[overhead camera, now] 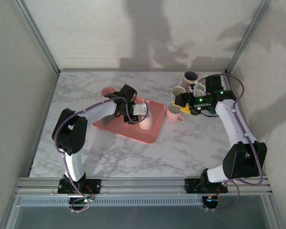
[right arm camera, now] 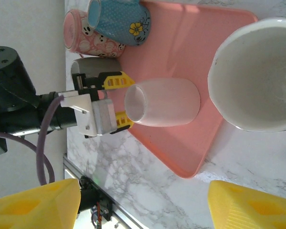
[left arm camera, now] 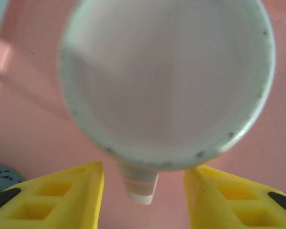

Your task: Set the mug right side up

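The mug (left arm camera: 167,81) stands mouth-down on the pink tray (overhead camera: 150,138), its flat base facing straight up at the left gripper (left arm camera: 143,168), which hangs directly over it. The mug's long axis runs in line with the fingers' reach. Its handle (left arm camera: 139,188) lies in the gap between the two yellow fingers, which stand apart and hold nothing. This arm is plainly the nearer. The right gripper (right arm camera: 144,191) sits well off to the side, beyond the tray's edge, jaws spread wide and empty. The coming grasp likely depends on closing across that handle.
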`<state>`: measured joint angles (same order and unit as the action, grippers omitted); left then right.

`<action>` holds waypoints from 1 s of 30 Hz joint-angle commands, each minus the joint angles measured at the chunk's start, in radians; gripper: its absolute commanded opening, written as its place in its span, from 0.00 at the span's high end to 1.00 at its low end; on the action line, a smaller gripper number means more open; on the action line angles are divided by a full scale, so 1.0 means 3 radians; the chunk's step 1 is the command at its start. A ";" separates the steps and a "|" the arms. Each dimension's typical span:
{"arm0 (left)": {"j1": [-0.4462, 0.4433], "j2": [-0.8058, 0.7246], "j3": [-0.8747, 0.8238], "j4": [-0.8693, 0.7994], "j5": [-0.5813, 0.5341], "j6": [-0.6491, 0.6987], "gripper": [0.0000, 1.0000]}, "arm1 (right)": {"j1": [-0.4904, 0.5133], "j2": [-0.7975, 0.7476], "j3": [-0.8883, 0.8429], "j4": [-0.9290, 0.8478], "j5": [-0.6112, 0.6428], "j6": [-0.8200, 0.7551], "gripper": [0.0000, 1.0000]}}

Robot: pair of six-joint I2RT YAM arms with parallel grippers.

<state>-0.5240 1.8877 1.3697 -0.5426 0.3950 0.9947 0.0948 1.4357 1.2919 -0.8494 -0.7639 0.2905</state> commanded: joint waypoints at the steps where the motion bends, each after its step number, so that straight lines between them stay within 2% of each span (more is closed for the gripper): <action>1: -0.0038 0.0099 0.0156 -0.0219 -0.0024 0.0115 0.60 | -0.0035 -0.0025 0.0004 0.0005 -0.0082 -0.0045 0.29; 10: -0.0087 0.0191 0.0219 -0.0229 -0.0069 0.0134 0.73 | -0.0081 -0.0040 -0.0030 -0.0001 -0.0095 -0.0058 0.29; 16: -0.0100 0.0209 0.0220 -0.0227 -0.0033 0.0104 0.88 | -0.0110 -0.0045 -0.0051 0.0004 -0.0097 -0.0054 0.29; 21: -0.0096 0.0137 0.0151 -0.0117 -0.0029 -0.0088 1.00 | -0.0121 -0.0069 -0.0067 0.0004 -0.0100 -0.0050 0.29; 27: -0.0060 0.0020 0.0065 0.0013 0.0047 -0.0503 1.00 | -0.0124 -0.0121 -0.0055 -0.0015 -0.0103 -0.0050 0.29; 30: -0.0011 -0.0149 -0.0056 0.0187 0.0200 -0.0785 1.00 | -0.0123 -0.0168 -0.0065 -0.0022 -0.0094 -0.0049 0.29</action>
<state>-0.5411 1.9202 1.3830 -0.5320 0.3912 0.8677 0.0631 1.4208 1.2861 -0.8497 -0.7643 0.2905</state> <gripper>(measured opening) 0.159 0.710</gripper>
